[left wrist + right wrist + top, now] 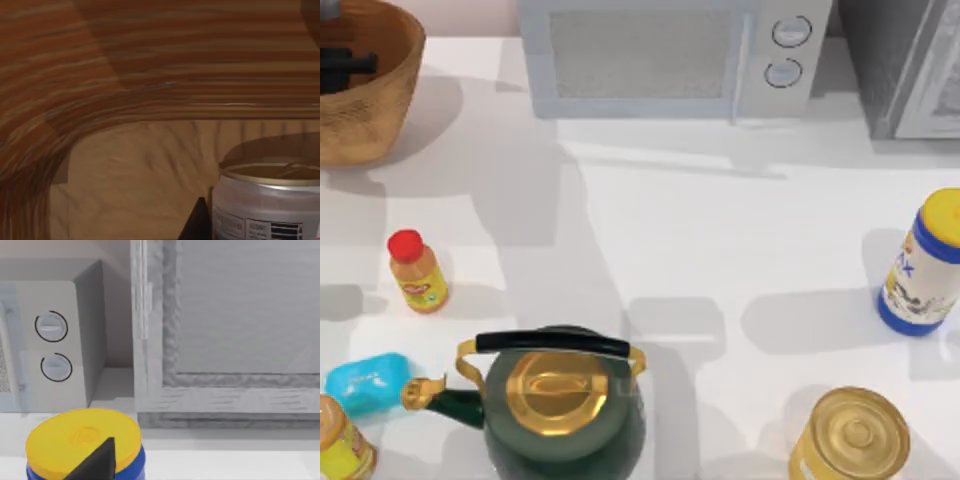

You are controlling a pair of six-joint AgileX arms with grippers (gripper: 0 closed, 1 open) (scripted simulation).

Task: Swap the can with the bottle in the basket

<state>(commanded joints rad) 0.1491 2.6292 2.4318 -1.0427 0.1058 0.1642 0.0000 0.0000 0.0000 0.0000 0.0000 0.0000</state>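
The orange-brown wicker basket (pixel 375 100) stands at the table's back left corner. My left gripper (pixel 342 66) is down inside it. In the left wrist view the basket wall (pixel 150 75) curves close by. The can (pixel 267 205), silver-sided with a dull gold top, stands upright inside. One dark fingertip (pixel 197 225) lies against its side and the other is hidden. The bottle (pixel 417 272), red-capped with an orange body, stands on the table at the left, outside the basket. My right gripper (pixel 102 460) hangs parked at the far right, above a yellow-capped blue bottle (pixel 82 442).
A green kettle (pixel 560 405) with a gold lid stands front centre. A blue packet (pixel 365 383) and a yellow jar (pixel 340 445) lie front left. A large yellow tin (pixel 850 437) is front right. The blue bottle (pixel 925 265) stands right. A microwave (pixel 670 55) lines the back.
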